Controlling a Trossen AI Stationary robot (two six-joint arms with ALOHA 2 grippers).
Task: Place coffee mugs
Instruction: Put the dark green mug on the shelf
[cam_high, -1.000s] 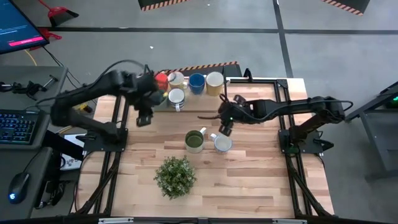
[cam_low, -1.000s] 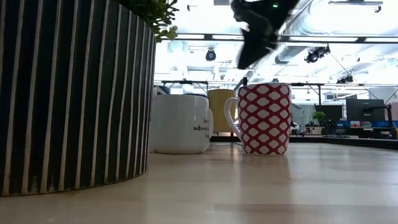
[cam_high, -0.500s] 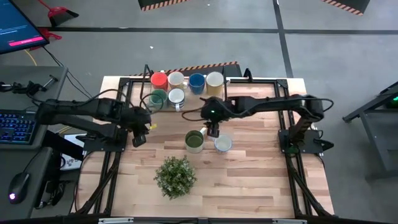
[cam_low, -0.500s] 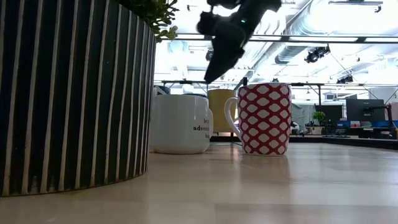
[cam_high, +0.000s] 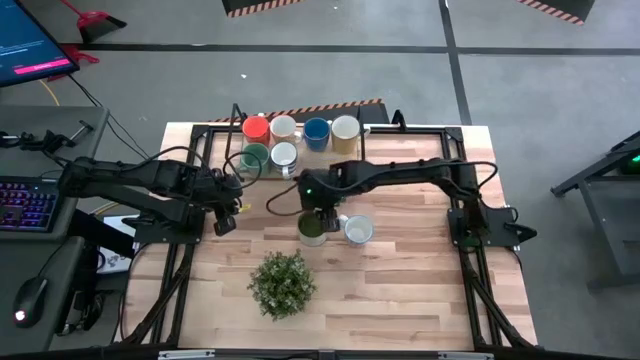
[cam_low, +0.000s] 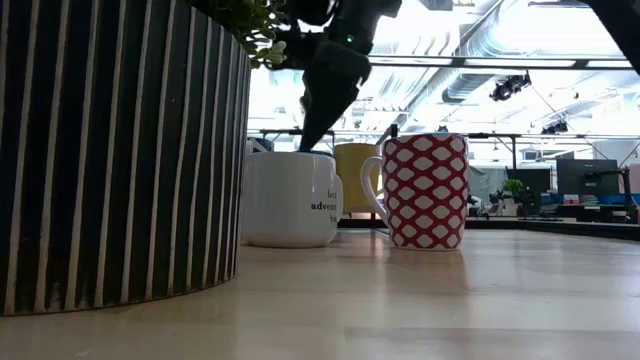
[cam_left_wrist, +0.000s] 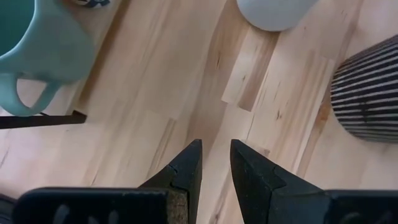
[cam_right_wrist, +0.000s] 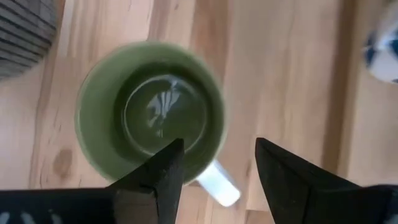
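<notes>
A mug with an olive-green inside, white outside and white handle (cam_right_wrist: 152, 115) stands on the table's middle (cam_high: 312, 229). My right gripper (cam_right_wrist: 217, 155) hangs open just above it, pointing steeply down. One finger is over the mug's rim beside the handle, the other over bare wood; in the low view its tip (cam_low: 308, 140) is just above the rim. A red-and-white patterned mug (cam_high: 358, 231) stands to the right. Several mugs, including orange (cam_high: 256, 128), blue (cam_high: 316, 133) and teal (cam_high: 254, 157), are grouped at the far edge. My left gripper (cam_high: 222, 216) hovers at the left, slightly open and holding nothing.
A bushy potted plant in a striped pot (cam_high: 282, 283) stands near the front edge, close in front of the green mug. Black frame rails (cam_high: 195, 200) run along the table's left and right sides. Bare wood lies under my left gripper (cam_left_wrist: 214, 155) and at the front right.
My right gripper has gone toward the table's left edge and down, rolling as it went, from beside the patterned mug to just above the green mug. My left gripper drew back from the far mugs toward the table's left and near edges, sank, then stopped. No mug has moved.
</notes>
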